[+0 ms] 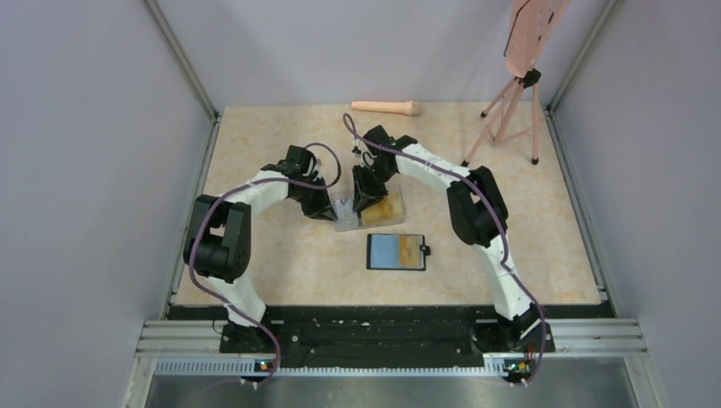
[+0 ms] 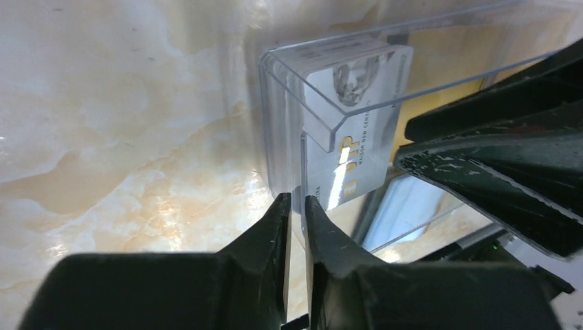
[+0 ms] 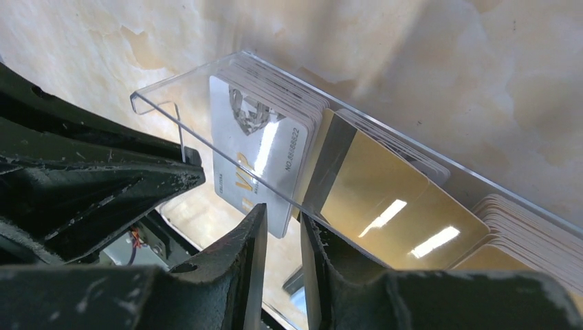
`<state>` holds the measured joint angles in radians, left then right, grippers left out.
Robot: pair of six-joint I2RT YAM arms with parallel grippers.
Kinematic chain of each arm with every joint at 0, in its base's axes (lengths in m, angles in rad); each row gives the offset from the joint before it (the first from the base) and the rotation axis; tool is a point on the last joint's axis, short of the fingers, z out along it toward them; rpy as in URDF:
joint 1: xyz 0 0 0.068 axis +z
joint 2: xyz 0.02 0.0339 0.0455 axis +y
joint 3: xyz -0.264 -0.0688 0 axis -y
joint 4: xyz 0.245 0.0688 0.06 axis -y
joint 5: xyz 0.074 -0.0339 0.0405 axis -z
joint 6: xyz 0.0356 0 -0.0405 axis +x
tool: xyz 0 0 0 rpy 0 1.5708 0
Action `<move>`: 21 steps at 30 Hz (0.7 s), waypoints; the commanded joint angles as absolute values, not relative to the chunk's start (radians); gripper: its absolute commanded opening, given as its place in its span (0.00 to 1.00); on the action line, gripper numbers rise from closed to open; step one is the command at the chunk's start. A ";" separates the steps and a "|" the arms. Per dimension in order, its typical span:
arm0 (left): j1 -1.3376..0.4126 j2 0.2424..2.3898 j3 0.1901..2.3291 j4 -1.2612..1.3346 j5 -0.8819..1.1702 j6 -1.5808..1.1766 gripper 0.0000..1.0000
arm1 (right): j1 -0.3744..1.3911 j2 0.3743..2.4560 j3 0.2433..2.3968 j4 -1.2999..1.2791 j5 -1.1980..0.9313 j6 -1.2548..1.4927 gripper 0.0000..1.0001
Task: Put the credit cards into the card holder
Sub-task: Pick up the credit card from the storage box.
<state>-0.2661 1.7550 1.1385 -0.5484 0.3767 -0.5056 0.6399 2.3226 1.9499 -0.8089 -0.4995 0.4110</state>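
The clear box (image 1: 344, 221) at the table's middle holds the credit cards: a grey-white stack (image 2: 357, 137) and yellow ones (image 1: 389, 207). The black card holder (image 1: 396, 252) lies open just in front, blue-grey inside up. My left gripper (image 2: 295, 199) comes from the left, its jaws nearly together with the box's end wall (image 2: 275, 124) between the tips. My right gripper (image 3: 283, 210) points down into the box, jaws narrowly apart. A grey-white card (image 3: 254, 151) sticks above the rim, its corner at that gap. A gold card (image 3: 392, 199) leans beside it.
A peach-coloured cylinder (image 1: 387, 107) lies at the table's far edge. A pink tripod (image 1: 510, 110) stands at the back right. Grey walls close in the table on the left, right and back. The two grippers sit close together over the box.
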 commanded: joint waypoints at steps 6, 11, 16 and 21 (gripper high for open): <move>-0.286 1.768 1.077 -0.438 0.492 -0.586 0.01 | 0.655 2.378 1.939 -0.796 -0.488 0.362 0.20; -0.291 1.759 1.064 -0.422 0.494 -0.606 0.01 | 0.655 2.378 1.946 -0.793 -0.525 0.361 0.05; -0.297 1.754 1.055 -0.409 0.493 -0.622 0.02 | 0.655 2.358 1.942 -0.778 -0.569 0.373 0.00; -0.302 1.756 1.057 -0.408 0.485 -0.628 0.05 | 0.655 2.328 1.934 -0.772 -0.576 0.372 0.00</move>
